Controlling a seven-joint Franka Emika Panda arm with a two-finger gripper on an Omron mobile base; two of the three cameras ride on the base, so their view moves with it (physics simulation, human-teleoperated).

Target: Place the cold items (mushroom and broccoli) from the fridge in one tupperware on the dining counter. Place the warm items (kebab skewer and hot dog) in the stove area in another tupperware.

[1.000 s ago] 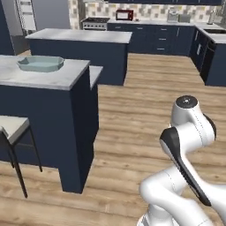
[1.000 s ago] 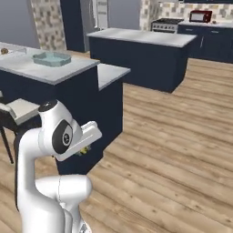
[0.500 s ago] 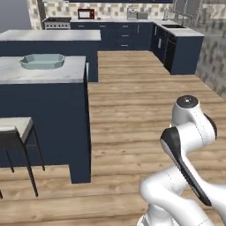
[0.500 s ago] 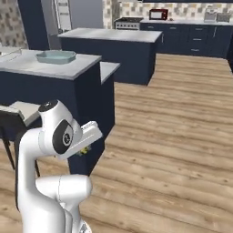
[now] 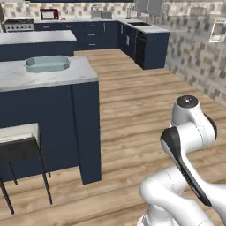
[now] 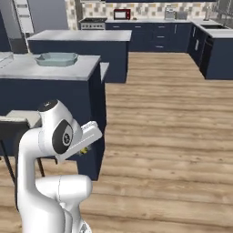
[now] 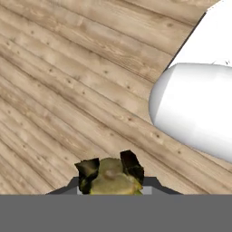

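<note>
My gripper point(image 7: 110, 167) is shut on a tan-olive lump, the mushroom point(image 7: 108, 177), with a dark fingertip point(image 7: 131, 164) on either side of it. It points down at the wooden floor. In the right base view the hand point(image 6: 84, 139) is tucked close to the arm, with a yellow bit of the mushroom point(image 6: 83, 150) under it. A pale blue tupperware point(image 5: 47, 63) point(image 6: 57, 58) lies on the dining counter point(image 5: 48, 77) point(image 6: 50, 70), ahead and to the left. The broccoli, kebab skewer and hot dog are out of view.
A stool point(image 5: 20, 143) point(image 6: 16, 119) stands at the counter's near side. A second island point(image 6: 79, 36) lies behind it, with dark cabinets, a stove point(image 6: 94, 21) and a microwave point(image 6: 121, 14) along the back wall. Wooden floor point(image 5: 132, 101) stretches to the right.
The base has driven and turned, so the whole scene has shifted: the dining counter and tupperware are nearer. The arm keeps its folded pose with the mushroom still gripped.
</note>
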